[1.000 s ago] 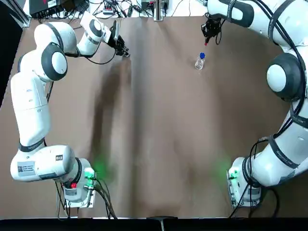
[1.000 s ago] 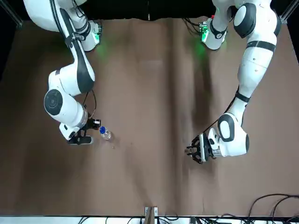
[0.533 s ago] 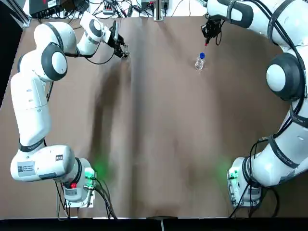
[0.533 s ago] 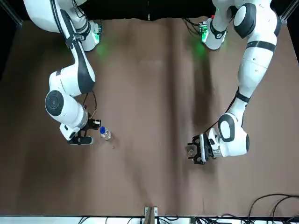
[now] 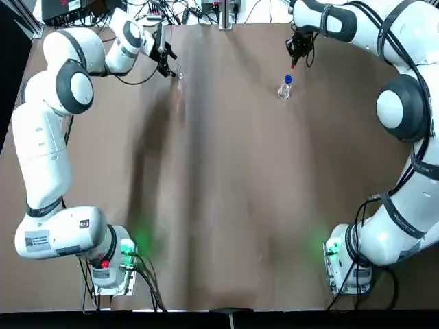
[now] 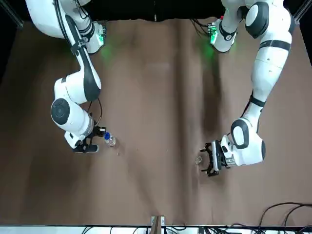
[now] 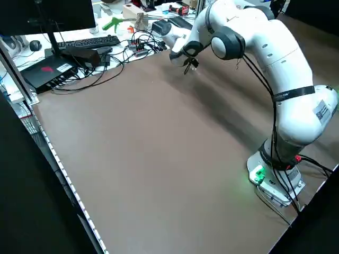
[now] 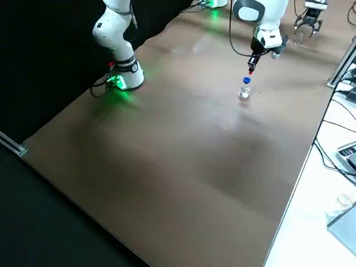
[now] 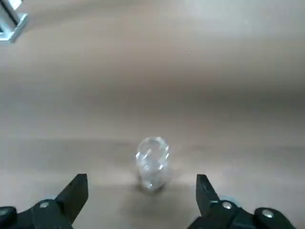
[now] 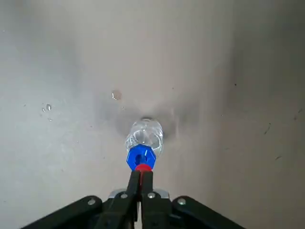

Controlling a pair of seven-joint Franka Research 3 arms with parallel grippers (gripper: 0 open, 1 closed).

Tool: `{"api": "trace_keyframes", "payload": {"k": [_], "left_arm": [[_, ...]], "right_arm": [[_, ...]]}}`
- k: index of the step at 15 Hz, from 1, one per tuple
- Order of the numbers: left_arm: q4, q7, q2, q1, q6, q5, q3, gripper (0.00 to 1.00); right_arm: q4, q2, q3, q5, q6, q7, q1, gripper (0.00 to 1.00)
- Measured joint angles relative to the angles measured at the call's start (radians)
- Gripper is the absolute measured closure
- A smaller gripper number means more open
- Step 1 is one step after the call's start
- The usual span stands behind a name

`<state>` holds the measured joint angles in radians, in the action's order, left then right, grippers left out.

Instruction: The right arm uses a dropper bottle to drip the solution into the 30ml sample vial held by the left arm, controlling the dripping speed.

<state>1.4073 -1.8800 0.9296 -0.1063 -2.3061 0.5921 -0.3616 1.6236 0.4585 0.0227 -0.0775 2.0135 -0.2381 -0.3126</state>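
The left arm [image 5: 42, 151] has drawn back, its gripper [image 9: 142, 182] spread and empty. The right gripper [image 10: 141, 175] pinches the red-tipped dropper [image 10: 144, 167] above the dropper bottle [image 10: 145, 135], seemingly upright on the table. The sample vial [image 9: 152, 163], now just beyond the left fingertips, likely needs regripping before dripping.

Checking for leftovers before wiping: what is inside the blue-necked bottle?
The dropper bottle looks clear; any liquid in it cannot be made out, and its blue collar covers part.
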Motion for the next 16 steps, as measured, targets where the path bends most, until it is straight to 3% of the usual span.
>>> {"api": "trace_keyframes", "payload": {"k": [3, 6, 8, 9, 10, 11, 13, 16], "left_arm": [[-0.001, 0.124, -0.047, -0.044, 0.002, -0.079, 0.003, 0.0], [-0.003, 0.31, -0.107, -0.054, 0.037, -0.219, 0.002, 0.0], [-0.004, 0.53, -0.164, -0.054, 0.106, -0.329, 0.001, 0.0], [-0.004, 0.64, -0.196, -0.053, 0.139, -0.383, 0.001, 0.0], [-0.004, 0.75, -0.228, -0.053, 0.171, -0.445, -0.001, 0.0], [-0.004, 0.86, -0.261, -0.052, 0.202, -0.504, -0.004, 0.0], [0.0, 1.087, -0.329, -0.048, 0.283, -0.567, -0.008, 0.0], [0.049, 1.38, -0.444, -0.047, 0.382, -0.584, -0.01, 0.0]], "right_arm": [[0.0, 0.004, -0.001, 0.0, 0.002, 0.0, 0.0, 0.91], [0.0, 0.005, -0.001, 0.0, 0.004, 0.0, -0.001, 0.64], [-0.001, 0.005, -0.001, 0.0, 0.004, 0.0, -0.001, 0.41], [-0.001, 0.005, -0.002, 0.0, 0.004, 0.0, -0.001, 0.37], [-0.003, 0.005, -0.002, 0.0, 0.004, 0.0, -0.001, 0.23], [-0.007, 0.004, -0.001, 0.0, 0.004, 0.0, 0.0, 0.16], [-0.016, -0.004, 0.0, 0.0, 0.004, 0.0, 0.003, 0.15], [-0.029, -0.042, 0.003, 0.001, -0.001, 0.005, 0.028, 0.14]]}}
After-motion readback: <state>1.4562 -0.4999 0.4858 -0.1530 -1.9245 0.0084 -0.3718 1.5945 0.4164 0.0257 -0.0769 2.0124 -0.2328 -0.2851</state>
